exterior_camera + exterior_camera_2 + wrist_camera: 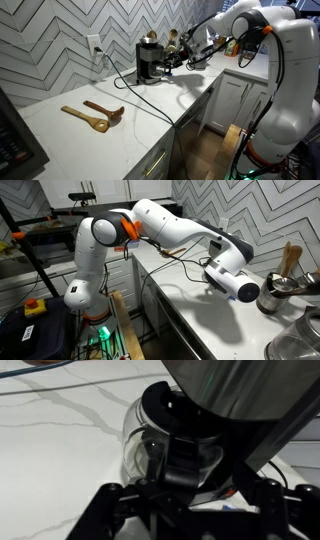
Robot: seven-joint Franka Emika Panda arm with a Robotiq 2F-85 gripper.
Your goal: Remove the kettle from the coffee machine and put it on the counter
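Note:
In the wrist view the kettle (pixel 150 445), a clear-glass carafe with a black rim, sits on the base under the dark body of the coffee machine (pixel 240 400). Its black handle (pixel 185 460) points toward me. My gripper (pixel 190 502) is open, one finger on each side of the handle, close to it; I cannot tell if they touch. In an exterior view the black coffee machine (pixel 148 58) stands by the wall and my gripper (pixel 178 62) is right at its front. The kettle is too small to make out there.
Two wooden spoons (pixel 95 115) lie on the counter (pixel 80 135). A black power cord (pixel 140 95) runs from the wall outlet (pixel 95 45) across the counter. A shiny metal vessel (pixel 275 292) and wooden utensils (pixel 290 258) stand beside my wrist (pixel 235 280).

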